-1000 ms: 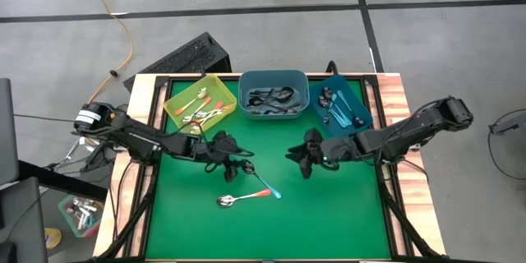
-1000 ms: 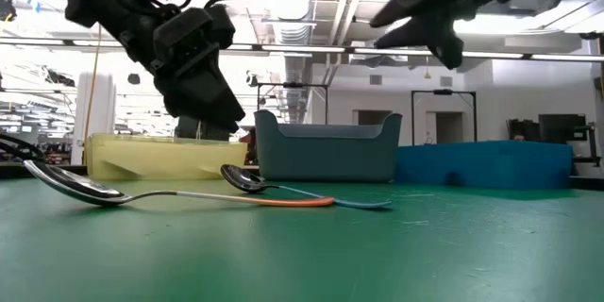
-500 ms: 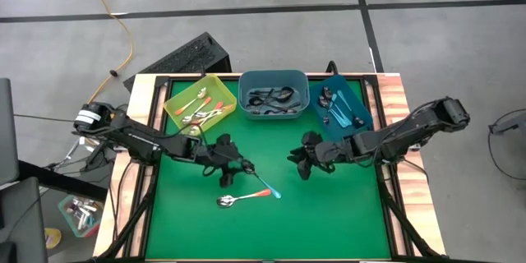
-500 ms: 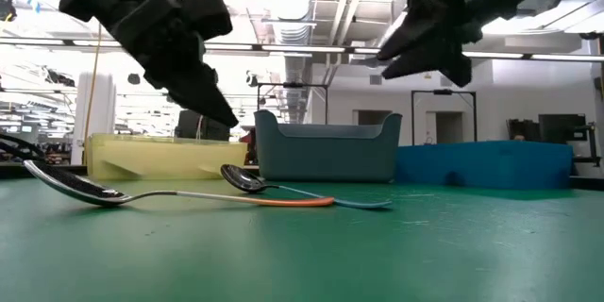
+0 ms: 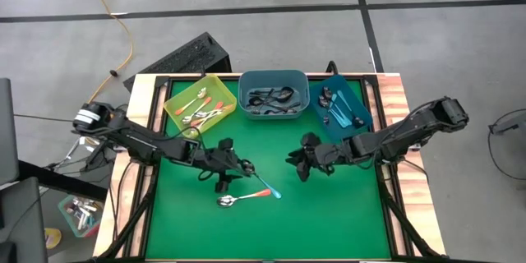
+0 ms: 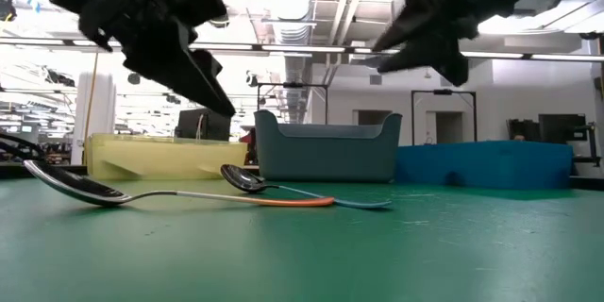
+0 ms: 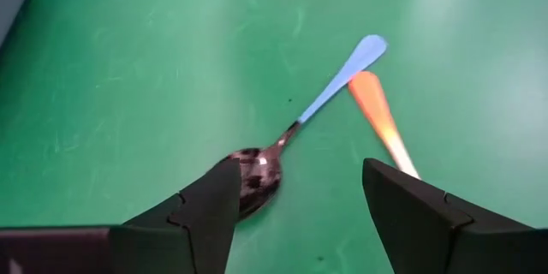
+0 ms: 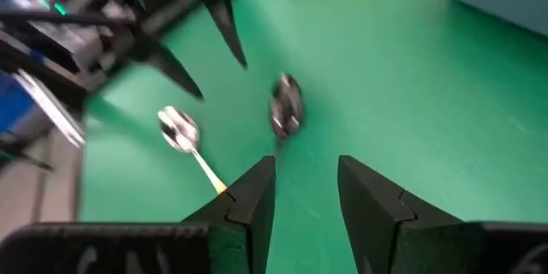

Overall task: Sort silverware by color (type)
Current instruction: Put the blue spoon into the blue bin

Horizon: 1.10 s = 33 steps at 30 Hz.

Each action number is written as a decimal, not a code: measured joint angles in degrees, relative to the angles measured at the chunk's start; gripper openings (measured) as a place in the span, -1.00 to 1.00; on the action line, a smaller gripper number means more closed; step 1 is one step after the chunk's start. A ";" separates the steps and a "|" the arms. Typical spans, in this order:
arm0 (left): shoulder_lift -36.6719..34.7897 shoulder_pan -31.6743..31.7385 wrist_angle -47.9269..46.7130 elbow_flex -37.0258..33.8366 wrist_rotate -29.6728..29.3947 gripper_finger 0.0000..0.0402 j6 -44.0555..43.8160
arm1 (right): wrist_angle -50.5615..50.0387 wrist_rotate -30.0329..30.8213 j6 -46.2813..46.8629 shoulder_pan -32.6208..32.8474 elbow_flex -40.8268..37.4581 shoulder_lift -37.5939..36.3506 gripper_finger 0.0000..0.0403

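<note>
Moved: left tool (image 5: 223, 179), spread, now over the two loose spoons, framing the blue spoon (image 7: 318, 133) for pickup. Orange spoon (image 5: 238, 198) beside it on the desk (image 5: 329, 214). Right tool (image 5: 302, 164), part-spread and empty, waits apart.

Green mat (image 5: 329, 214) covers the table, three bins along its far edge: yellow bin (image 5: 176, 101), grey bin (image 5: 243, 86), blue bin (image 5: 363, 105). Black box on the floor beyond.
</note>
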 joint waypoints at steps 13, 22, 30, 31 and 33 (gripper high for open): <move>-1.38 -1.54 -16.69 13.88 -6.77 0.14 -2.34 | 10.32 -1.55 -6.40 -0.47 0.00 -0.02 -0.30; -1.93 -1.65 -15.63 18.15 -11.79 0.14 -15.12 | 10.21 -2.17 -11.13 -0.91 0.00 -0.02 -0.30; -1.89 -4.71 -14.51 18.85 -15.55 0.14 -18.20 | 9.96 -3.07 -17.24 0.04 0.00 -0.02 -0.30; -1.89 -5.06 -14.61 18.85 -15.51 0.14 -18.22 | 9.96 -3.08 -17.63 0.07 0.00 -0.02 -0.30; -1.89 -5.66 -14.65 18.85 -14.88 0.14 -18.53 | 9.96 -3.06 -18.37 0.05 0.00 -0.02 -0.30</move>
